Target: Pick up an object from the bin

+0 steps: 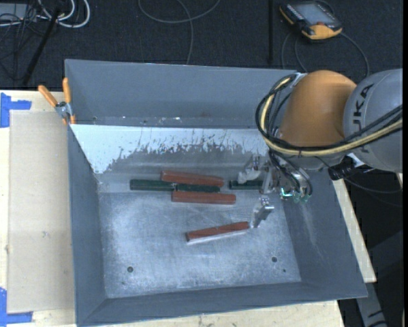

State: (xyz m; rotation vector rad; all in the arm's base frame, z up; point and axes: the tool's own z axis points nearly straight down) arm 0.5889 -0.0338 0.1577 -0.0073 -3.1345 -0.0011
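Observation:
My gripper (261,214) hangs low in the right half of the bin, its fingertips just above the right end of a reddish-brown flat stick (217,233) that lies slanted on the bin floor. Nothing shows between the fingers. Two more brown sticks lie to the left, one at the back (192,178) and one in front of it (204,197). A dark green stick (151,184) lies beside them.
The sticks sit in the middle of the bin near the back wall. The arm with its orange cover and cables reaches in over the bin's right rim. Bare floor lies at the front and left.

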